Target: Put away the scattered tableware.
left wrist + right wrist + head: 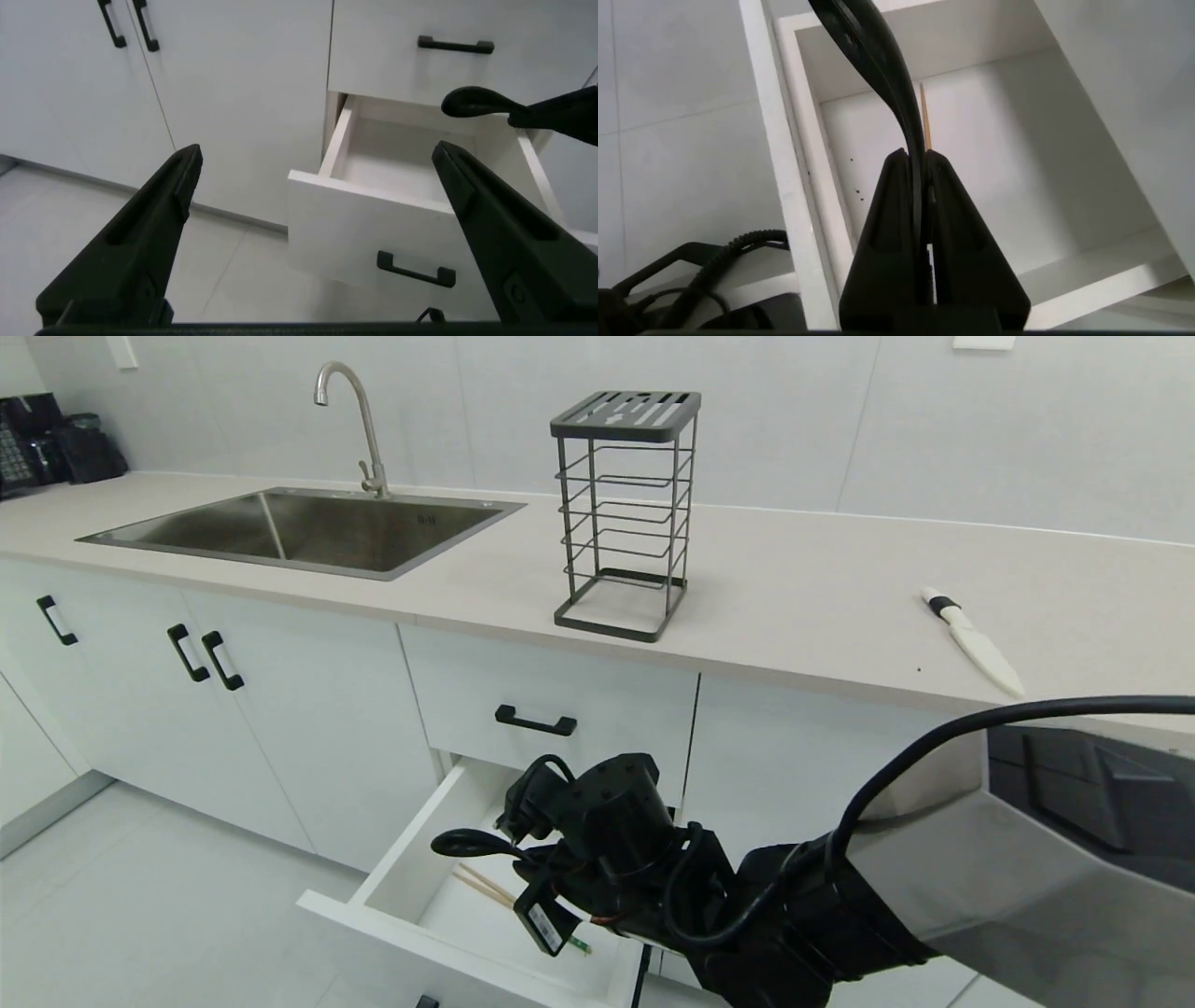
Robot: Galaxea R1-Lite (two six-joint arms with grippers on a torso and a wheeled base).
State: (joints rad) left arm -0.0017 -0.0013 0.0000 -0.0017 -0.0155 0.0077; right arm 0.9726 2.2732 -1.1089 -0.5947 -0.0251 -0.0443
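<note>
Two hands: the right hand (918, 168) is being held shut on the handle of a black spoon (467, 843). The left hand (318, 154) is being held wide open with nothing between its fingers, out in front of the drawer.

Spoon: it is being held bowl-forward above the open drawer (411, 854), apparently clear of the drawer floor.

Drawer: it is being left pulled out below the surface (794, 607). A pair of chopsticks (485, 887) is lying on its floor, just under the spoon.

Step in hand: the spoon is judged as being set down inside the drawer.

Doing it well: the spoon is best lowered until its bowl is nearly resting on the drawer floor. It is best laid lengthwise beside the chopsticks rather than across them. The fingers are best opened only then, so that the spoon is not being dropped from a height and sent bouncing. The wrist is best lifted straight up afterwards, clear of the drawer walls.

Risk: the spoon's long handle is likely to be caught on the drawer's front edge if the hand is tilted.

Remaining: a white knife (971, 639) is lying near the front edge of the surface, well apart from the wire rack (624, 513) and the sink (308, 527). It is judged as not yet put away.
</note>
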